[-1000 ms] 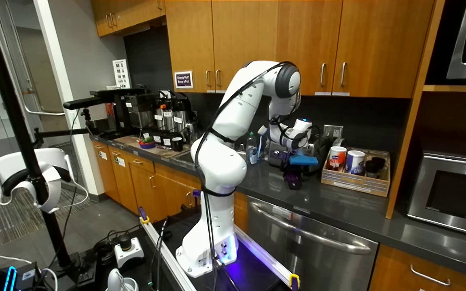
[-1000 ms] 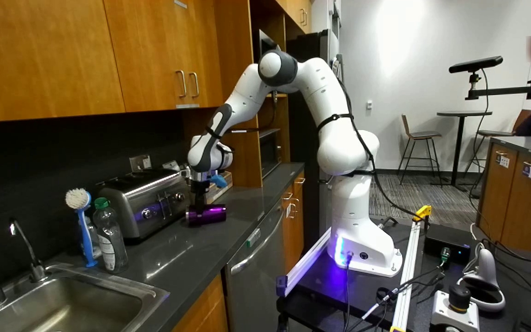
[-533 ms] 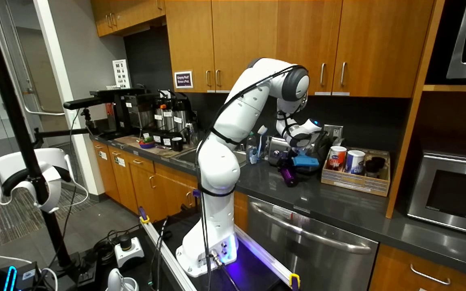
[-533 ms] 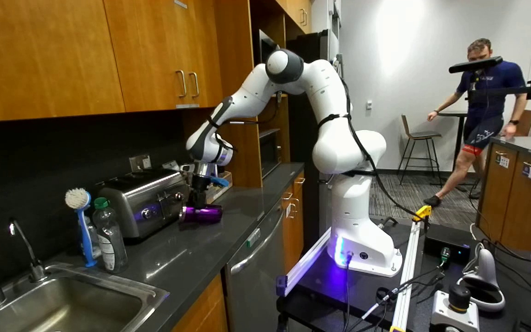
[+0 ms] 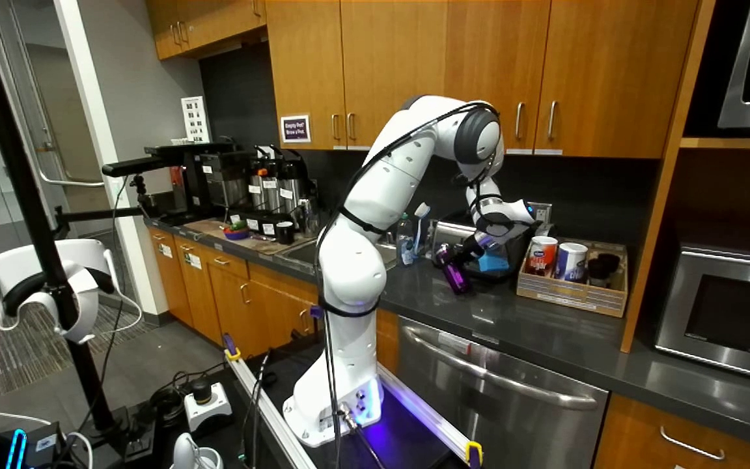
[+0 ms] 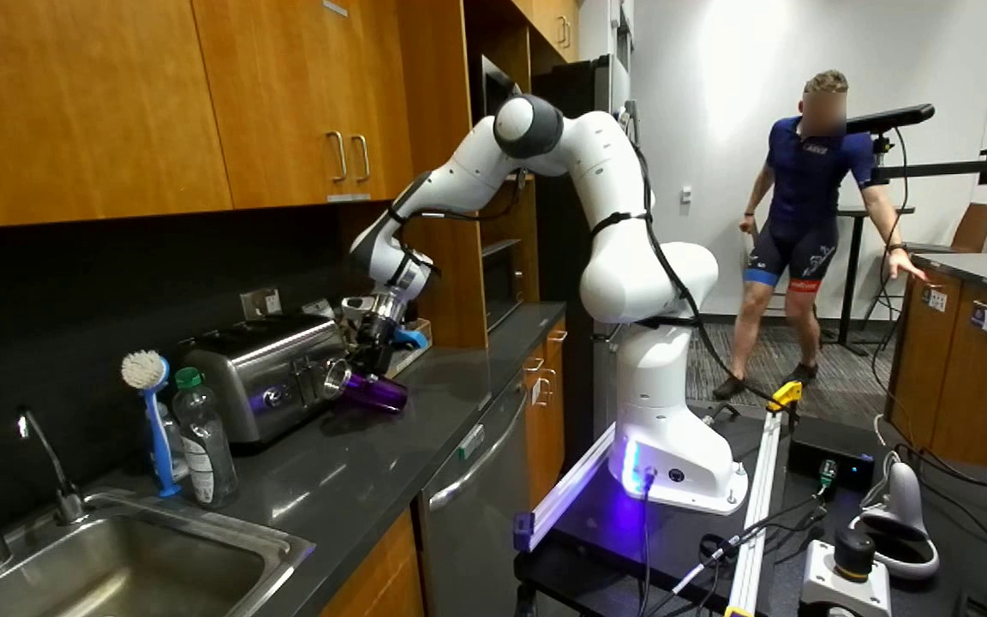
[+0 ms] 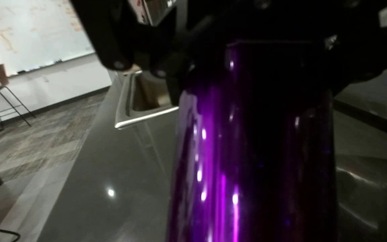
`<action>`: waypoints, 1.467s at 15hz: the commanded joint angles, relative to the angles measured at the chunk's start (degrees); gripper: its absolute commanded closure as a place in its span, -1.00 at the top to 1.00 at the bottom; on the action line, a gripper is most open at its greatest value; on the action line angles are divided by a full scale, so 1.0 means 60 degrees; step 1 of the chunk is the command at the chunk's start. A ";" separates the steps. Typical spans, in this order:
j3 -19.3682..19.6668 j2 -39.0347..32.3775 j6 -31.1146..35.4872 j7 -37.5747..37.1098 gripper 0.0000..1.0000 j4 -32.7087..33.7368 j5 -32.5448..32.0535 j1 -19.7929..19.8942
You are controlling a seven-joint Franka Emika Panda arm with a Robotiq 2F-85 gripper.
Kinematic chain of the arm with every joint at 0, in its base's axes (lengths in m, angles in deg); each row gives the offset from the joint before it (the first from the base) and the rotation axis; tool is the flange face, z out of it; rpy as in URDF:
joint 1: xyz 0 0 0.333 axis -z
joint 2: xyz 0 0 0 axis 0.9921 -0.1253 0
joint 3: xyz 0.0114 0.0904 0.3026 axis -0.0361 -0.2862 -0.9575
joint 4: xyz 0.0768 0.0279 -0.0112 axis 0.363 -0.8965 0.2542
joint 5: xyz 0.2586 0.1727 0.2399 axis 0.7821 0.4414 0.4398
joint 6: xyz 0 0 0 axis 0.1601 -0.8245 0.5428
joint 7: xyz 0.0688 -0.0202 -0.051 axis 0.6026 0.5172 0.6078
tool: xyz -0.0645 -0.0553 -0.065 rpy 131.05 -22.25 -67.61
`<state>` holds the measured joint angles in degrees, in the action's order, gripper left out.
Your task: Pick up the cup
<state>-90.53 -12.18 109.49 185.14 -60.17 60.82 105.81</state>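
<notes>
The cup is a shiny dark purple tumbler that shows in both exterior views [image 5: 458,279] [image 6: 378,393]. My gripper [image 6: 363,367] is shut on it near its open end. The cup is tilted: its silvery rim points up toward the toaster and its base points down toward the counter front. It appears slightly above the counter, but I cannot tell if the base touches. In the wrist view the cup [image 7: 213,161] fills the lower middle, between the dark fingers of my gripper [image 7: 257,77]. The fingertips are mostly lost in shadow.
A steel toaster [image 6: 275,368] stands close to the cup. A soap bottle [image 6: 206,454], a brush [image 6: 159,428] and a sink [image 6: 292,548] lie further along. A cardboard tray [image 5: 570,296] holds a red-and-white can and a blue-and-white can. A blue piece [image 5: 493,262] shows beside the gripper. A man [image 6: 810,188] stands behind.
The gripper has tilted with the cup in it. The cup has shifted left in both exterior views and its rim end has turned upward. The man has walked in from the right.
</notes>
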 commanded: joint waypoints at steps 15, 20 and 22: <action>-0.0243 -0.2028 -0.6101 0.6611 0.34 0.2935 0.1136 0.1006; -0.0293 -0.3133 -0.8018 0.6565 0.34 0.3427 0.1069 0.1339; -0.0191 -0.3380 -0.8305 0.6454 0.34 0.3475 0.1164 0.1319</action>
<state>-91.33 -29.46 63.39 224.52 -41.53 67.85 113.46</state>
